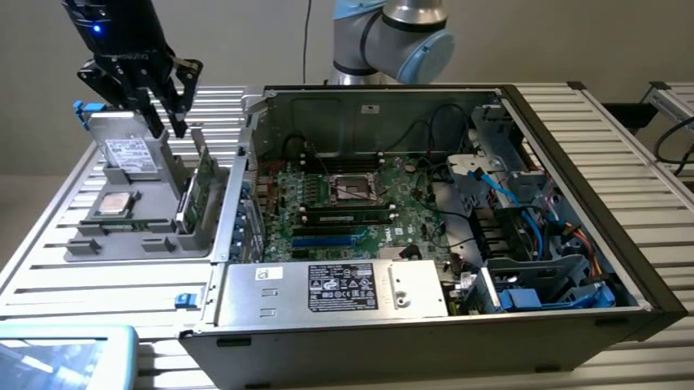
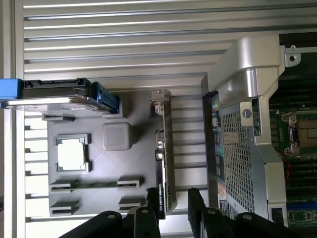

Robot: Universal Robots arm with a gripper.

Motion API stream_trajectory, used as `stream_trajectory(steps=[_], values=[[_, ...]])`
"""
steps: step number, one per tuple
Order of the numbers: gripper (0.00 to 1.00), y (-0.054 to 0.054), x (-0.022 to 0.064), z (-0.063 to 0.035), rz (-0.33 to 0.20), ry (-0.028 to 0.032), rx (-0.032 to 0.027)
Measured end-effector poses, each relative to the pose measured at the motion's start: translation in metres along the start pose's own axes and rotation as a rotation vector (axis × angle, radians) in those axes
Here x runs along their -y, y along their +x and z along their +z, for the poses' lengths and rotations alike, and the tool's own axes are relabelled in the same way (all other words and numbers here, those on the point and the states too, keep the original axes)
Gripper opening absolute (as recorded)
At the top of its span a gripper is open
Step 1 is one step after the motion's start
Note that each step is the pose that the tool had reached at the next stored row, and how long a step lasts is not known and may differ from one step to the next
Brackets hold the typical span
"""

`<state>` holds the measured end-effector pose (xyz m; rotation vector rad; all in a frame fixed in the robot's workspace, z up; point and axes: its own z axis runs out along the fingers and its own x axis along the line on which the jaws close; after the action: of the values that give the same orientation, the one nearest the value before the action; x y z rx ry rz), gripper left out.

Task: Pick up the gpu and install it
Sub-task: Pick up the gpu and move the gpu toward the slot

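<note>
The gpu point(image 1: 195, 193) stands on edge in a slot at the right side of a grey parts holder point(image 1: 141, 236), on the exterior view's left. The wrist view looks down on the gpu point(image 2: 167, 163) as a thin green strip whose silver bracket is at its far end. My gripper point(image 1: 164, 122) hangs above the back of the holder, apart from the card. Its dark fingers point(image 2: 148, 220) sit on either side of the card's line, and the gripper point(image 2: 172, 214) is open with nothing between them.
The holder also carries a silver hard drive point(image 1: 128, 154) with a white label, a processor chip point(image 1: 113, 203) and a memory stick point(image 2: 94, 184). The open computer case point(image 1: 564, 187) lies at the right, with its motherboard point(image 1: 347, 203) exposed and a power supply point(image 1: 336, 288) in front.
</note>
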<state>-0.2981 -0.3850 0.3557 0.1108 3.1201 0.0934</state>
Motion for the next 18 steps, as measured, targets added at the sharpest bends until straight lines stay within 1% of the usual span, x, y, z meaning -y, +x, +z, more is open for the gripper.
stream_trajectory(steps=[4,9,12,13,16,18], values=[[0.38,0.007,0.0008,0.0037,-0.003,-0.0001,-0.0002],[0.38,0.009,0.0013,0.0068,-0.009,-0.0007,-0.0006],[0.38,0.010,0.0026,0.0098,-0.024,-0.0097,-0.0032],[0.38,0.009,0.0029,0.0111,-0.031,-0.0113,-0.0047],[0.38,0.010,0.0032,0.0158,-0.063,-0.0120,-0.0087],[0.38,0.010,0.0034,0.0189,-0.080,-0.0123,-0.0103]])
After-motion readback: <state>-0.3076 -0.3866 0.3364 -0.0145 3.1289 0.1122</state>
